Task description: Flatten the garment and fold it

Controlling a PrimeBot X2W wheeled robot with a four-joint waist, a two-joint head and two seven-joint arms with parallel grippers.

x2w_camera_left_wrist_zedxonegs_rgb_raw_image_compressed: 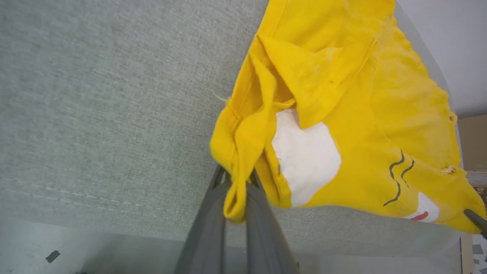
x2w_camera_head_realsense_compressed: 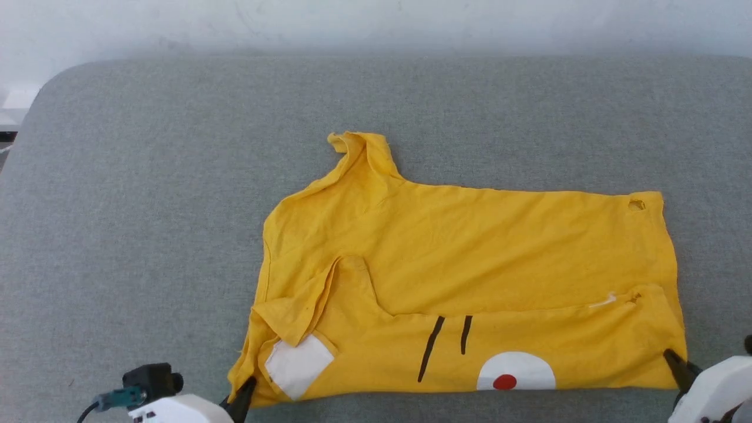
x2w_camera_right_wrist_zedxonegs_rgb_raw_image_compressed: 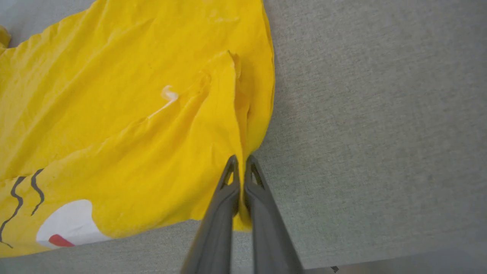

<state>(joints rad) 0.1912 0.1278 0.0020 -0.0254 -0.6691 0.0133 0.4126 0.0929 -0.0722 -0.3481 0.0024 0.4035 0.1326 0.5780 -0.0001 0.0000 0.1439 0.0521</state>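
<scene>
Fingers pressed together on yellow cloth at both ends: your left gripper point(x2w_camera_head_realsense_compressed: 245, 390) pinches the garment's point(x2w_camera_head_realsense_compressed: 470, 258) near left corner, and your right gripper point(x2w_camera_head_realsense_compressed: 674, 359) pinches its near right corner.

The grey fabric surface point(x2w_camera_head_realsense_compressed: 147, 176) carries the shirt, which lies nearly flat with its long axis running left to right across the head view. Its sleeve end is toward your left and its straight hem end toward your right. A far sleeve point(x2w_camera_head_realsense_compressed: 359, 151) sticks up and away from you. The near strip is turned over onto the body, showing print.

In the left wrist view you see a bunched roll of the garment point(x2w_camera_left_wrist_zedxonegs_rgb_raw_image_compressed: 342, 95) squeezed between the left gripper's point(x2w_camera_left_wrist_zedxonegs_rgb_raw_image_compressed: 236, 186) tips, beside a white patch point(x2w_camera_left_wrist_zedxonegs_rgb_raw_image_compressed: 304, 160). The right gripper's tip point(x2w_camera_left_wrist_zedxonegs_rgb_raw_image_compressed: 475, 219) shows at the near right corner.

In the right wrist view the right gripper point(x2w_camera_right_wrist_zedxonegs_rgb_raw_image_compressed: 241, 161) closes on a raised ridge of the garment point(x2w_camera_right_wrist_zedxonegs_rgb_raw_image_compressed: 133, 114).

Smaller marks show in the head view: a white half-circle with a red dot point(x2w_camera_head_realsense_compressed: 516, 373), two black stripes point(x2w_camera_head_realsense_compressed: 446, 343), a white scrap point(x2w_camera_head_realsense_compressed: 602, 302) and a small hole point(x2w_camera_head_realsense_compressed: 635, 204).
</scene>
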